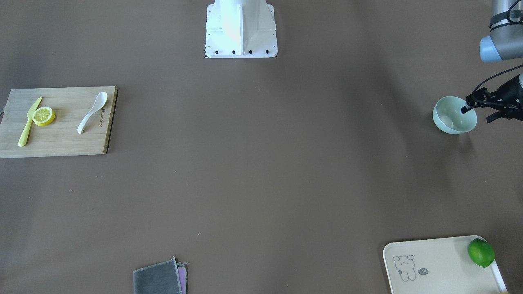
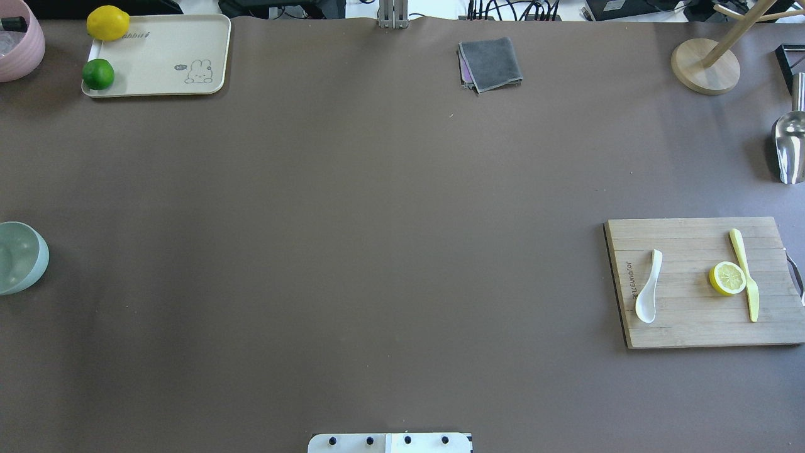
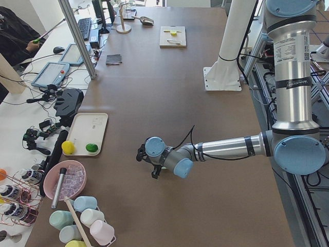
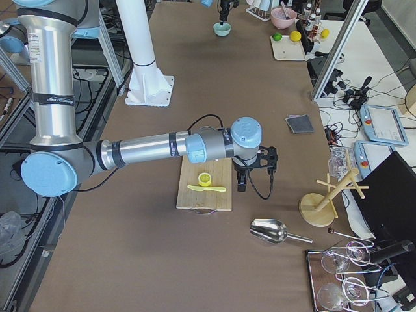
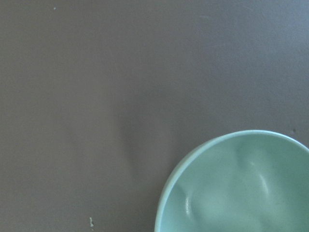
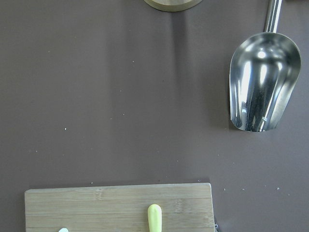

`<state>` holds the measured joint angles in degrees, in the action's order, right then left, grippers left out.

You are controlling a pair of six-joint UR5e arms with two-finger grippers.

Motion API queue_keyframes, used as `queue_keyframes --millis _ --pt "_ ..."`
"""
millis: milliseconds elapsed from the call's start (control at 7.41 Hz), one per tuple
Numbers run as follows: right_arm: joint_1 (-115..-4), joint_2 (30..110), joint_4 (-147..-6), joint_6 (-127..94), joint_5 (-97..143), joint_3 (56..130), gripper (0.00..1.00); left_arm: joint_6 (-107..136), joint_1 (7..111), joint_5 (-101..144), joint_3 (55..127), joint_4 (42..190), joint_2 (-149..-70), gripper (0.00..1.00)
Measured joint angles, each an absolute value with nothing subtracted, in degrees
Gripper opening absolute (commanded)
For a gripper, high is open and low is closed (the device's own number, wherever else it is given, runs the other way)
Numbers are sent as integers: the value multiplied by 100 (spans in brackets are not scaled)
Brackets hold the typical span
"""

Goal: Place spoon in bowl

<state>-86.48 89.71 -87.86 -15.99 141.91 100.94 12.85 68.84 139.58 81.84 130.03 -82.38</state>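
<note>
Our left gripper [image 1: 477, 114] hovers open and empty above the bowl [image 1: 449, 120] at the frame's right edge. The right gripper [image 4: 255, 179] is open. The spoon [image 1: 93, 112] lies far left on the board [image 1: 61, 143]. It looks glossy, so it may slip on the long carry.

We are looking at the spoon [image 2: 649, 286], small, white and glossy. It is lying flat on the wooden board [image 2: 692, 327] at the 3 o'clock side of the overhead view, near the board's 9 o'clock edge. Its oval scoop is pointing to 6 o'clock and its short curved handle to 12 o'clock. The bowl [image 2: 19, 258], round and pale mint-green, is standing upright at the 9 o'clock edge of the view, well apart from the spoon.
</note>
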Motion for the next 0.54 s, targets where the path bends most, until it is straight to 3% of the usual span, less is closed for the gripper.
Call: queue_keyframes --millis 135,270,540 --pt "-8644 8948 -8788 -1605 14195 10091 100 1294 6840 13959 8096 13078 -8261 19" --pt "-8642 8933 -8789 -1607 14200 10091 100 1311 6810 13963 8030 13138 -8273 0" --pt "-8640 8904 -8789 -1614 14212 10091 100 1350 6797 13965 7984 13250 -8273 0"
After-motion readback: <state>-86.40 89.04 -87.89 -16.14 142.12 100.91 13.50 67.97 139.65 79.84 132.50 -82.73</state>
